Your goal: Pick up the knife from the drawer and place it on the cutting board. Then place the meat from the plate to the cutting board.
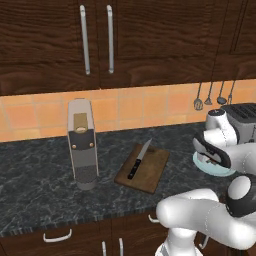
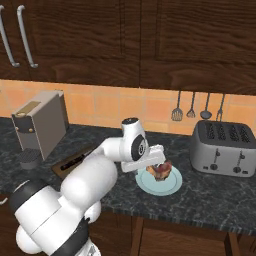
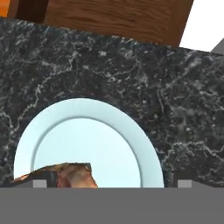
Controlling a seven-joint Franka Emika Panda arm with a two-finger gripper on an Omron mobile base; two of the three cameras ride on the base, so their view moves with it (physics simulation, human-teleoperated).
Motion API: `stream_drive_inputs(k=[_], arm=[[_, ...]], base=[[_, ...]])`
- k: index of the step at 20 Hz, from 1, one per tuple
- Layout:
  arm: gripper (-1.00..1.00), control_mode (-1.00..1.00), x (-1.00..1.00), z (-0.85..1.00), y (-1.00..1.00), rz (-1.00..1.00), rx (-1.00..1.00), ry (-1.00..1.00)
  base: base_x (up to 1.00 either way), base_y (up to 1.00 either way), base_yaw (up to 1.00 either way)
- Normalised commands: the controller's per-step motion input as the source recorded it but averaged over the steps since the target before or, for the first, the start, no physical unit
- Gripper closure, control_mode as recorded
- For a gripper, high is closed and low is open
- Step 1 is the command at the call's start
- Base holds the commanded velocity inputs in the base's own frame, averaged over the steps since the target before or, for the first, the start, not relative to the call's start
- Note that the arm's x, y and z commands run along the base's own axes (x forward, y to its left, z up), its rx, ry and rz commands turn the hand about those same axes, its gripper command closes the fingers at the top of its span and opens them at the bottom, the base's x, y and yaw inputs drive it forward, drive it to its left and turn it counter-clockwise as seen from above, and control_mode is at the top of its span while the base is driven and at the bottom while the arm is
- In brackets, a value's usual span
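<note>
The knife (image 1: 139, 160), black-handled with a silver blade, lies diagonally on the brown cutting board (image 1: 150, 172) in the middle of the counter. To the board's right sits the pale blue-green plate (image 2: 167, 188), partly behind my arm in the left base view. The reddish-brown meat (image 2: 162, 172) rests on the plate. My gripper (image 2: 159, 167) hangs right over the meat. In the hand view the gripper (image 3: 111, 183) is open; its fingertips (image 3: 40, 183) stand wide apart, with the meat (image 3: 72, 174) low between them, close to the left tip, over the plate (image 3: 109, 131).
A tall grey coffee machine (image 1: 82, 145) stands left of the board. A silver toaster (image 2: 222, 148) sits right of the plate, under hanging utensils (image 2: 192, 107). Dark upper cabinets (image 1: 95, 40) overhang the counter. Drawer fronts with curved handles (image 1: 57, 235) run below its edge.
</note>
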Motion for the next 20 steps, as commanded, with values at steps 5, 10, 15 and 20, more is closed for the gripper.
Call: stream_drive_inputs(k=[5,10,15,20], arm=[[-1.0,-1.0,0.28,-0.23,-0.11,0.02,-0.04,0.01],[-1.0,-1.0,0.41,-0.15,-0.03,0.03,-0.01,0.02],[-1.0,-1.0,0.29,-0.15,-0.08,0.05,-0.01,0.01],[-1.0,-1.0,0.07,-0.27,-0.22,0.05,-0.03,0.0]], base=[[0.0,0.0,0.0],[0.0,0.0,0.0],[0.0,0.0,0.0],[0.0,0.0,0.0]])
